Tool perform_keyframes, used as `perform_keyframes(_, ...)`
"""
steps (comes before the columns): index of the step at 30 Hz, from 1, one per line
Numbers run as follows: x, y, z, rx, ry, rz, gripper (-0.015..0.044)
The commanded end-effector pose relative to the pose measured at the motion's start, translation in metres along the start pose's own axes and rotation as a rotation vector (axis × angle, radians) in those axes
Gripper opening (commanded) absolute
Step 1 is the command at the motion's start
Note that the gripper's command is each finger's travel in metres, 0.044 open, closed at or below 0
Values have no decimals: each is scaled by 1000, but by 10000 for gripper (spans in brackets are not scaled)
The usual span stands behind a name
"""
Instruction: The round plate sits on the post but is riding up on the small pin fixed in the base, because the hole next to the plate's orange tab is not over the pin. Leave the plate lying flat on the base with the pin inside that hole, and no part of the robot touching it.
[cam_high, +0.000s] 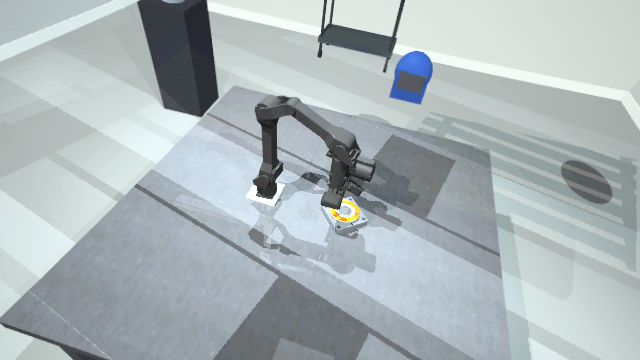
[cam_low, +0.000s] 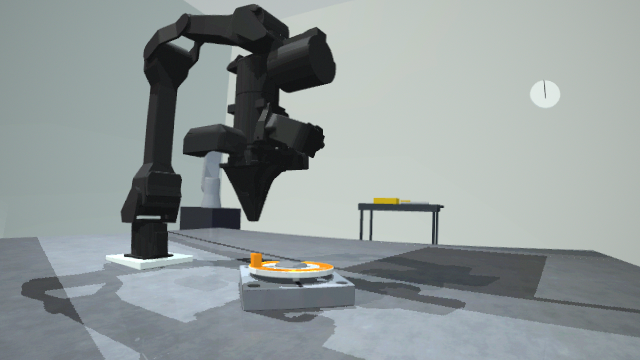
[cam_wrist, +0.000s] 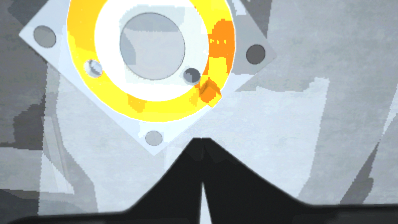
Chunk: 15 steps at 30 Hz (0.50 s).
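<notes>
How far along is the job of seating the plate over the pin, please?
Done: the gripper is shut on nothing and poised above the orange tab. In hand: nothing touches the plate yet. Left: turn the plate until it lies flat on the base, then withdraw.
</notes>
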<state>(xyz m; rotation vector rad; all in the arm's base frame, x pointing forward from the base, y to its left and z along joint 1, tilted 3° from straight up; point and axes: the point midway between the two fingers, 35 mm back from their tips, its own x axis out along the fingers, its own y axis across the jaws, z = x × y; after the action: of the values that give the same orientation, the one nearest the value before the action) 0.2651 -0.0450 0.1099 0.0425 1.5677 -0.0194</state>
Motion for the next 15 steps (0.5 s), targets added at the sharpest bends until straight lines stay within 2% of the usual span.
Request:
perform_keyframes(1, 16, -1, -2, 7, 18, -3, 0)
perform_keyframes(8, 45, 0, -4, 7, 18, -3, 0)
perform_keyframes(15, 45, -3, -2, 7, 18, -3, 0)
